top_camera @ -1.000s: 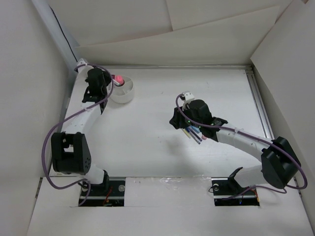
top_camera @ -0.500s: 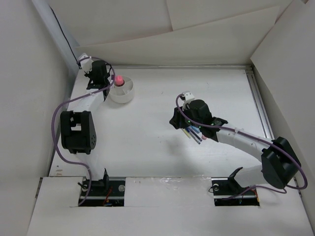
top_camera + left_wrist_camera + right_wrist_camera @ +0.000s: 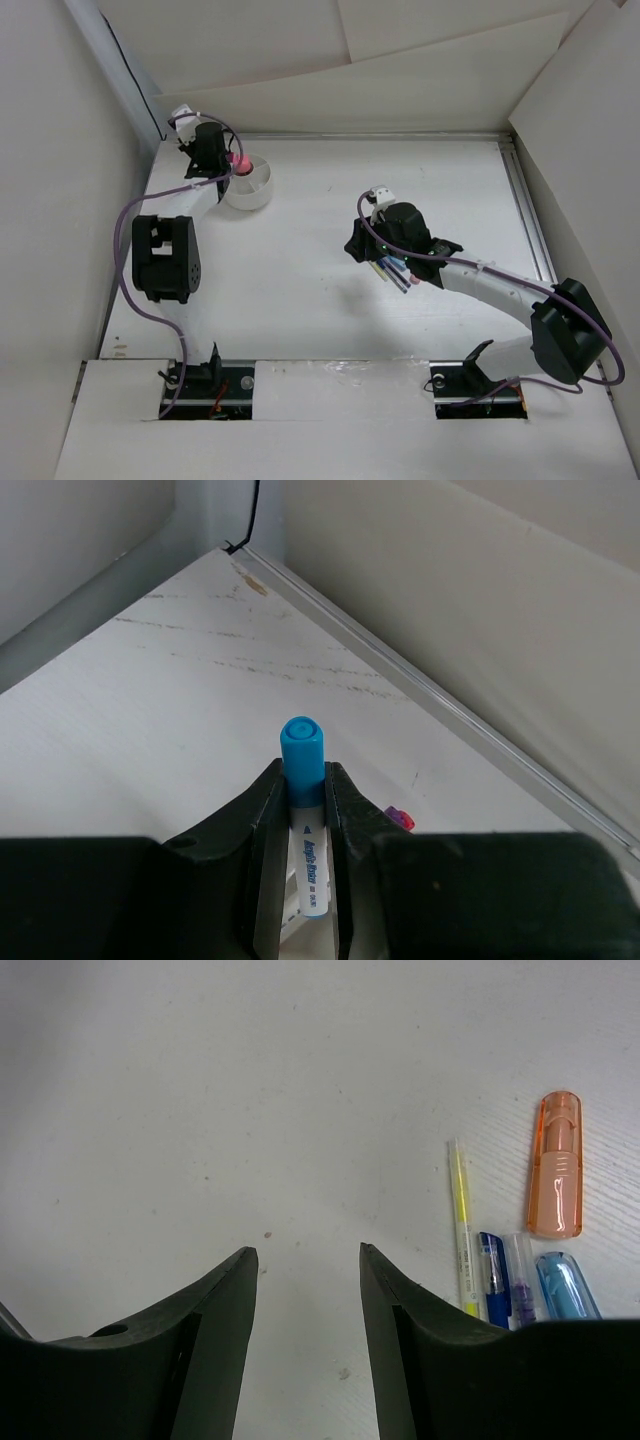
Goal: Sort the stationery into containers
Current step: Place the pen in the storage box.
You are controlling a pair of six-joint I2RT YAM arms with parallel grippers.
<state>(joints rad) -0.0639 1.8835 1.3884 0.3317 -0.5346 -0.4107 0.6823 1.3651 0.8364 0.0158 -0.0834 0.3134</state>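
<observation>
My left gripper is shut on a white marker with a blue cap, cap pointing outward. In the top view the left gripper hangs at the far left edge of the low round white cup. A pink-capped glue stick stands in the cup, and its tip shows in the left wrist view. My right gripper is open and empty well above the table, also seen in the top view. To its right lie a yellow pen, a blue pen, an orange stick and a blue stick.
White walls close in behind and left of the cup, with a metal rail along the far edge. The loose pens lie partly under the right wrist in the top view. The left arm's elbow stands near the left wall.
The left arm has reached forward and its wrist has moved farther out and a little to the right, beside the cup. The right arm has not moved.
</observation>
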